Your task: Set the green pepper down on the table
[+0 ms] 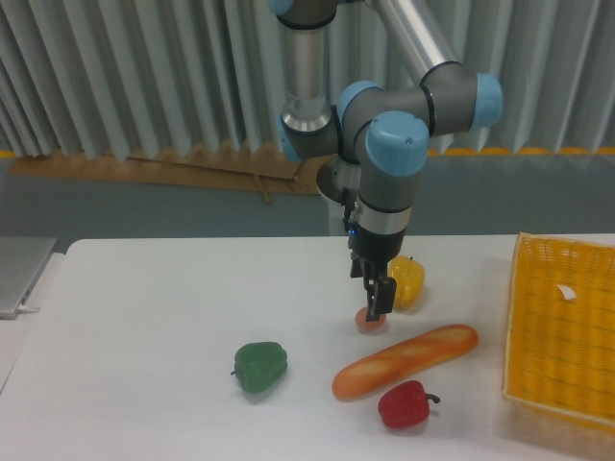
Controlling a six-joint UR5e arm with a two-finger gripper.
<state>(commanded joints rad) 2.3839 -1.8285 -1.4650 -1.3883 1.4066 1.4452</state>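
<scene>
The green pepper sits on the table, toward the front edge and left of the other food, on its side with nothing touching it. Judged from that, the placing looks done: the pepper rests on the white top and the gripper is well apart from it, off to the right above a small orange-pink ball. What may be left is only for the arm to pull clear (if anything is left at all).

The gripper points straight down, its dark fingers seen edge-on and overlapping, so I cannot tell whether they are apart or together; they appear to hold nothing, and their tips are high above the ball.

The pepper is dark green, glossy and lumpy, with a short stem toward the left. The table is a flat, matte white top. Right of the pepper lies a baguette, long, golden-brown and smooth, slanting up toward the right. A red bell pepper sits just in front of it near the front edge, shiny, with a dark stem. A yellow bell pepper stands behind the loaf, waxy and ribbed. At the right edge lies a yellow wicker basket tray, woven in a fine grid, with a small white scrap inside.
</scene>
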